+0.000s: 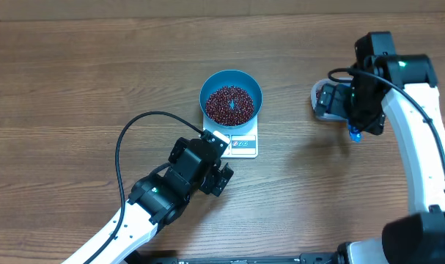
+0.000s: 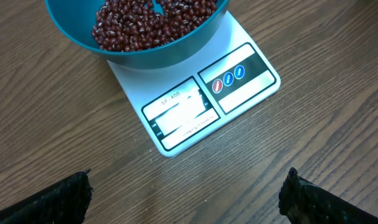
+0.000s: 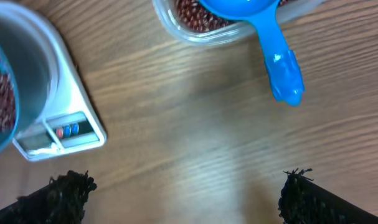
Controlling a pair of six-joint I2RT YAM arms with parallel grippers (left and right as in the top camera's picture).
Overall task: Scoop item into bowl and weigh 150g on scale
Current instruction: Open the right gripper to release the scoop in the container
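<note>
The left arm (image 1: 127,227) and right arm (image 1: 420,147) are white-shelled with black joints, cables and green lights.

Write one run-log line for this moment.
left gripper: open, empty | right gripper: open, empty | beans: in bowl | bowl: on scale | display: unreadable | scoop: resting in tub

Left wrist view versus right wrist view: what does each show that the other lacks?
Only left wrist: the scale's model label above its display. Only right wrist: the clear tub of beans with the blue scoop resting in it, handle overhanging the table. Both: the blue bowl of beans on the scale; left claw and right claw each open.
</note>
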